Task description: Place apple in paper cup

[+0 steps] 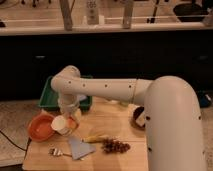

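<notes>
Several objects sit on a wooden table [107,120]; at far left is a wide orange bowl [40,127], with a green tray [49,97] behind it; just right of the bowl, the paper cup [60,124] is tipped, mouth toward the viewer; the gripper [70,114] hangs directly over it, and whether it is closed cannot be told; the apple [74,123] shows as an orange-red patch against the cup's right side; nearer the front lie a fork [56,151], a grey-blue napkin [80,147], a banana [95,137] and dark grapes [116,146]; the white arm [170,125] fills the right.
</notes>
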Robot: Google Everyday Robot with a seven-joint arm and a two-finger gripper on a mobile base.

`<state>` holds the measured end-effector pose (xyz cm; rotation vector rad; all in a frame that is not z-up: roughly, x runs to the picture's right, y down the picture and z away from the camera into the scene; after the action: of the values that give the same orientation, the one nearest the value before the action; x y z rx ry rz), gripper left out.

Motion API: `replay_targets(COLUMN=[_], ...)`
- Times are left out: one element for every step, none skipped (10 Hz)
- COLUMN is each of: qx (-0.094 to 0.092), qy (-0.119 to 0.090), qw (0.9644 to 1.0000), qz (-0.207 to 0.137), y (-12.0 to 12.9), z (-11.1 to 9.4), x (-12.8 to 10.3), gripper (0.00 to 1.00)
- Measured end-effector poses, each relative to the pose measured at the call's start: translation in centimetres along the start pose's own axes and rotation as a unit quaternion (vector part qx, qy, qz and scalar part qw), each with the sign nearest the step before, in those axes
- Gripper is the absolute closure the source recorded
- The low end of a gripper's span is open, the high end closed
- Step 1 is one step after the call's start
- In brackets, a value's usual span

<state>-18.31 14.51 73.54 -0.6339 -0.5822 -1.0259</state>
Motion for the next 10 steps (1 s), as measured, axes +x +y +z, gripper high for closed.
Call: replay_targets(qx=[0.001,0.001,0.0,0.0,0.0,0.0,0.0,0.002,0.002,0.002], qy=[0.006,0.011,0.015,0.019,0.021,0.023,0.025,0.027,0.027,0.028], qw=[1.0,0.9999,0.9998,0.9996,0.9995,0.9993,0.9992,0.9991,0.9989,0.9988], qz=[-0.005,-0.013,-0.016,-0.019,-0.025,-0.029,-0.031,-0.035,-0.037,-0.041], y=[-0.3,-0.7,-0.8,-0.9,-1.2,-1.4,-1.6,-1.8,-2.0,-2.3], z=[-0.7,-1.3,-1.8,-2.1,-2.4,-2.6,-2.7,-2.9,-3.0,-3.1], x=[-0.2,-0.5,-0.4,-0.4,-0.5,-0.6,-0.5,-0.4,-0.4,-0.5], gripper=[1.0,1.0,1.0,1.0,1.0,1.0,1.0,1.0,1.0,1.0])
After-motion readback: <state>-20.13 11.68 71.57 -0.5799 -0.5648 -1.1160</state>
